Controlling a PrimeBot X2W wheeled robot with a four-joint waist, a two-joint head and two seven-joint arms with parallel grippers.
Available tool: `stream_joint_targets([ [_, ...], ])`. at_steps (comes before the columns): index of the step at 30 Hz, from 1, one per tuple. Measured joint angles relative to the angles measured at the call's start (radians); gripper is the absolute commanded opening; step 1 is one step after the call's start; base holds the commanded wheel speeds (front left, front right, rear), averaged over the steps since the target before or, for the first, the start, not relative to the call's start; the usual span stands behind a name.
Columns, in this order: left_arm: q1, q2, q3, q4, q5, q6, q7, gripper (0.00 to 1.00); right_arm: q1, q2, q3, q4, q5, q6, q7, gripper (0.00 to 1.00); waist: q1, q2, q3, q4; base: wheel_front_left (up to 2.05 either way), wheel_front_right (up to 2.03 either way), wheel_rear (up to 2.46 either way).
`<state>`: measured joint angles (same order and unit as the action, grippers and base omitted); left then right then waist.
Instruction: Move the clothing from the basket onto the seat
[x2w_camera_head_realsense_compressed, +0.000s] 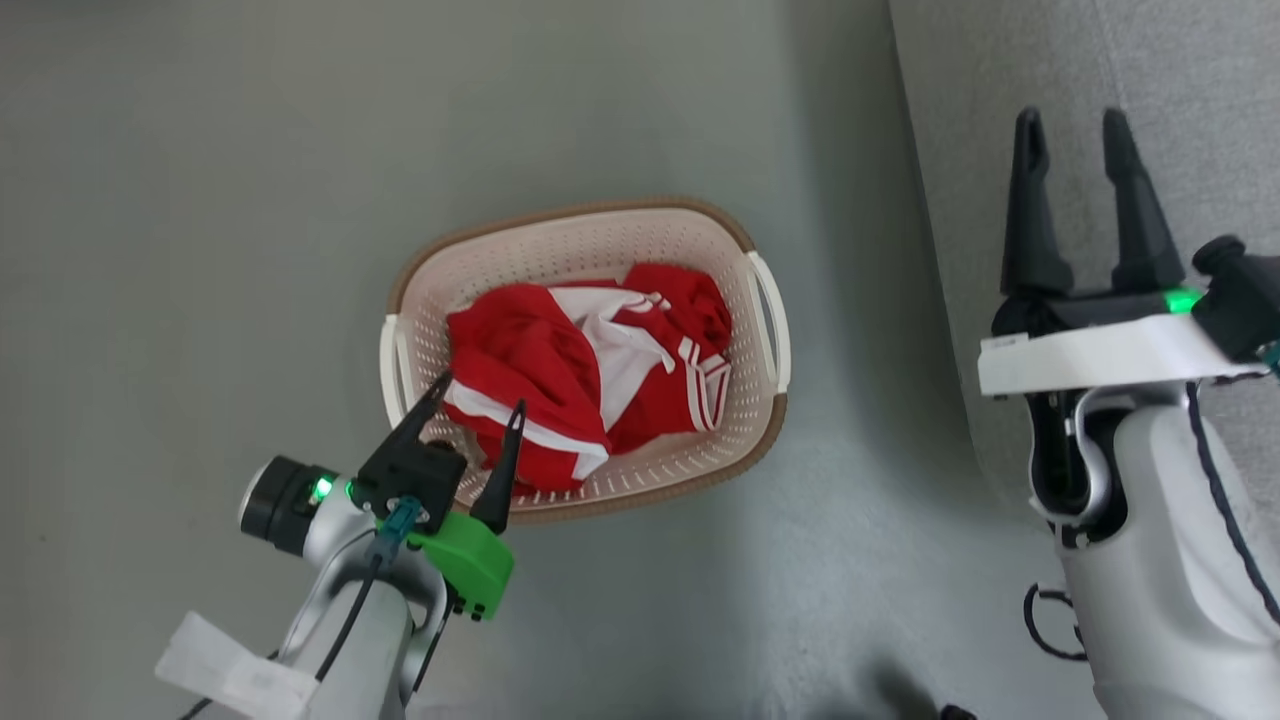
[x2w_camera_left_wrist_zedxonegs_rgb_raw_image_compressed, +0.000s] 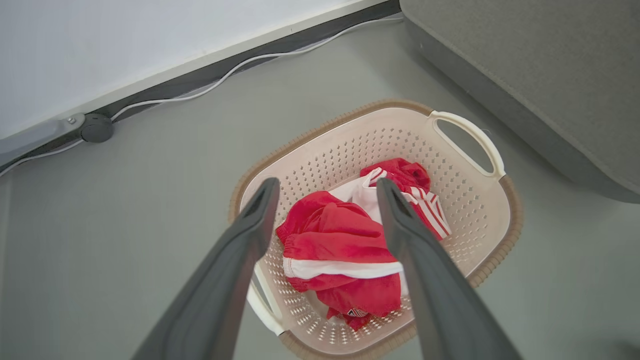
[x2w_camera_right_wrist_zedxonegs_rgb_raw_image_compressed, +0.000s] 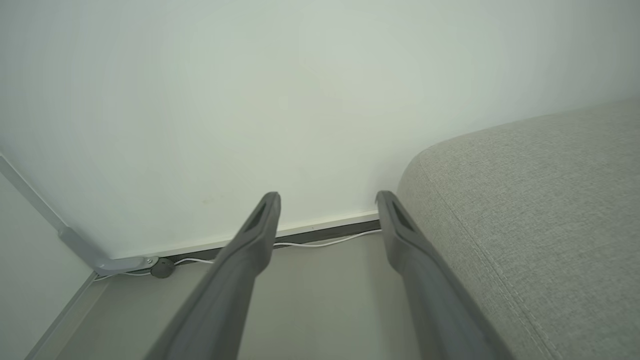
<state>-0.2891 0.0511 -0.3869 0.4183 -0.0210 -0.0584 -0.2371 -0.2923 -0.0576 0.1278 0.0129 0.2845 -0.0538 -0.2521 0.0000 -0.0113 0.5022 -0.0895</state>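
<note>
Red-and-white sports clothing (x2w_camera_head_realsense_compressed: 585, 385) lies heaped in cream perforated plastic basket (x2w_camera_head_realsense_compressed: 600, 225) beside light-grey fabric seat (x2w_camera_head_realsense_compressed: 1180, 80). My left pincer (x2w_camera_head_realsense_compressed: 481, 392) hangs released above it, right pincer (x2w_camera_head_realsense_compressed: 1072, 115) released too. Shallow pinch could drop garments short.

Red-and-white clothing (x2w_camera_head_realsense_compressed: 590, 375) is heaped crumpled in the cream perforated basket (x2w_camera_head_realsense_compressed: 560, 250), set on the floor beside the grey seat (x2w_camera_head_realsense_compressed: 1180, 80)

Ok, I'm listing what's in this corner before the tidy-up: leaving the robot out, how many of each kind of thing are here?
Basket: 1
Pile of red-and-white clothing in the basket (cannot tell how many pieces): 1
Sofa: 1
White cable along the wall: 1
Round dark fitting at the wall's foot: 1
Total: 5
</note>
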Motion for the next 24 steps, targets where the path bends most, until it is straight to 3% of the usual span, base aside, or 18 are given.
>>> stream_joint_targets([
  [15, -0.209, -0.004, -0.071, 0.106, 0.063, -0.022, -0.001, 1.0, -0.168, 0.0, -0.047, -0.053, 0.0, 0.003, -0.003, 1.0, 0.0, 0.0, 0.229, -0.033, 0.0, 0.0, 0.0],
  [24, -0.267, -0.005, -0.129, 0.193, 0.102, -0.039, -0.002, 1.0, -0.211, 0.0, -0.048, -0.047, -0.003, 0.014, -0.003, 1.0, 0.0001, 0.0, 0.309, -0.044, 0.0, 0.0, 0.0],
])
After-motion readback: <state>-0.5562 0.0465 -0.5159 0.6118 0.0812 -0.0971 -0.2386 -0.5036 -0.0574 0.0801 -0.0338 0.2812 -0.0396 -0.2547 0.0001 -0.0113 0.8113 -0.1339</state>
